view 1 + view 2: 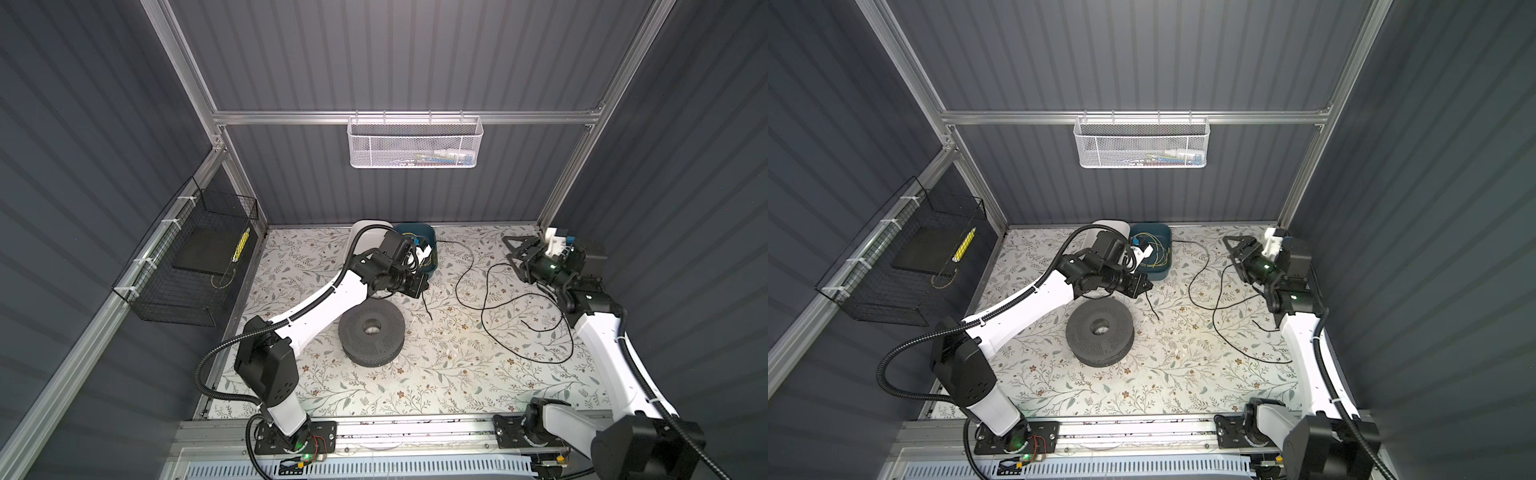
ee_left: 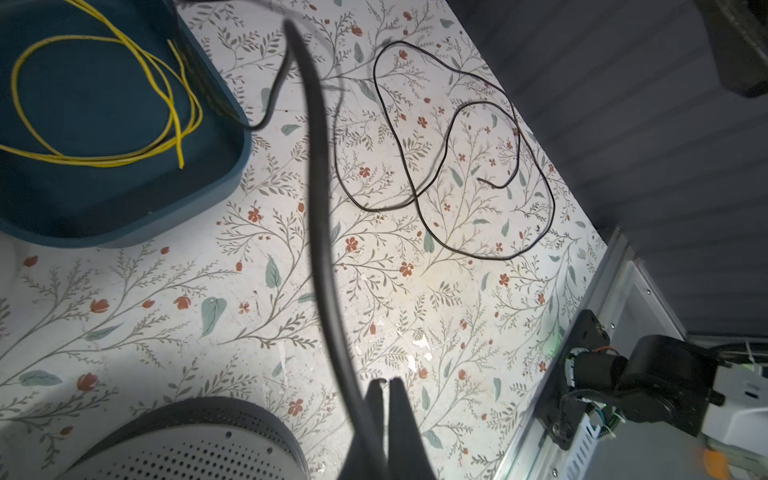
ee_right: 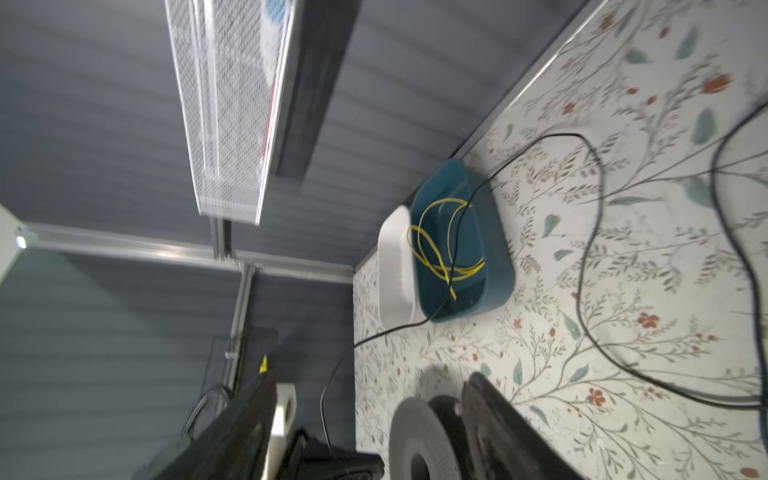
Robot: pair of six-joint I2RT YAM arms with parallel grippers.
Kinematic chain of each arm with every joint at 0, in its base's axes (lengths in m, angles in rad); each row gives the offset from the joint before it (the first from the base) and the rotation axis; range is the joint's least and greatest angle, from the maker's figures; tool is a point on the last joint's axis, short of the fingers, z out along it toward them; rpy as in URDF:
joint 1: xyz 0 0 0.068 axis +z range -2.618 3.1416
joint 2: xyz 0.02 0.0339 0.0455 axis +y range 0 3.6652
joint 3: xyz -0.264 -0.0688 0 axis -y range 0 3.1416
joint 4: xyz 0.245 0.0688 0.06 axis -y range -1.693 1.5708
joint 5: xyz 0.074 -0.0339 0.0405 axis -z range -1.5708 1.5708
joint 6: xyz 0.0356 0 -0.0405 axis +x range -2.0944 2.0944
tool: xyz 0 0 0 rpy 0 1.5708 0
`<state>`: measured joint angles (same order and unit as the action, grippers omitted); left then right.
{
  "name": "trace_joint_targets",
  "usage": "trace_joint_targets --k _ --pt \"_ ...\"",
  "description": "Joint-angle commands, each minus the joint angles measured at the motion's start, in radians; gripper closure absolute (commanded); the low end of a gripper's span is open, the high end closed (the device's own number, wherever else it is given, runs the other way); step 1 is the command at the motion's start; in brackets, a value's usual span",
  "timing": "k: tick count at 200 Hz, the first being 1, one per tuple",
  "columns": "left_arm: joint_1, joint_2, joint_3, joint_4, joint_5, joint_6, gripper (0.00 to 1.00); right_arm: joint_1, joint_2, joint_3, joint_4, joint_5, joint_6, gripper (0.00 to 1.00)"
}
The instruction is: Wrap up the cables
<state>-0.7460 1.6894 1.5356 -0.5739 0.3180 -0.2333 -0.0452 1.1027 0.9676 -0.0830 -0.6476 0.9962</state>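
Our left gripper (image 2: 385,386) is pinched shut on the cable (image 2: 320,208). The cable's slack sprawls in loose loops right of centre in both top views on the table (image 1: 415,382), with one stretch crossing the bin (image 2: 124,226). Our right gripper (image 1: 510,251), at mid-right of the frame, gapes wide and holds nothing.

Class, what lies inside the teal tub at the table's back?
A yellow wire coil lies inside the teal tub; the black cable crosses it. In both top views the left arm hides part of its floor.

The bin (image 1: 1160,272) stands behind the spool (image 1: 353,332), and the cables (image 1: 483,309) lie mostly to their right.
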Motion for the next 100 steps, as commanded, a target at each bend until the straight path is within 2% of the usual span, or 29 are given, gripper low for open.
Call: trace_joint_targets --k 1,14,42,58,81,100 --pt "-0.004 0.005 0.045 -0.037 0.092 0.010 1.00 0.140 -0.015 0.010 -0.024 -0.043 -0.133 0.34" --pt "-0.004 -0.004 0.036 -0.024 0.121 0.015 1.00 0.224 -0.005 0.000 0.025 -0.014 -0.133 0.40" --pt "-0.004 -0.018 0.017 -0.019 0.165 0.023 1.00 0.347 0.077 0.003 0.134 -0.009 -0.128 0.45" --pt "-0.004 -0.032 0.006 -0.012 0.192 0.031 1.00 0.379 0.114 0.005 0.169 0.017 -0.103 0.47" --pt "-0.005 -0.055 -0.013 0.017 0.203 0.027 1.00 0.403 0.175 0.002 0.205 0.024 -0.041 0.56" --pt "-0.004 -0.058 -0.018 0.025 0.209 0.022 1.00 0.419 0.207 -0.016 0.291 0.000 -0.001 0.56"
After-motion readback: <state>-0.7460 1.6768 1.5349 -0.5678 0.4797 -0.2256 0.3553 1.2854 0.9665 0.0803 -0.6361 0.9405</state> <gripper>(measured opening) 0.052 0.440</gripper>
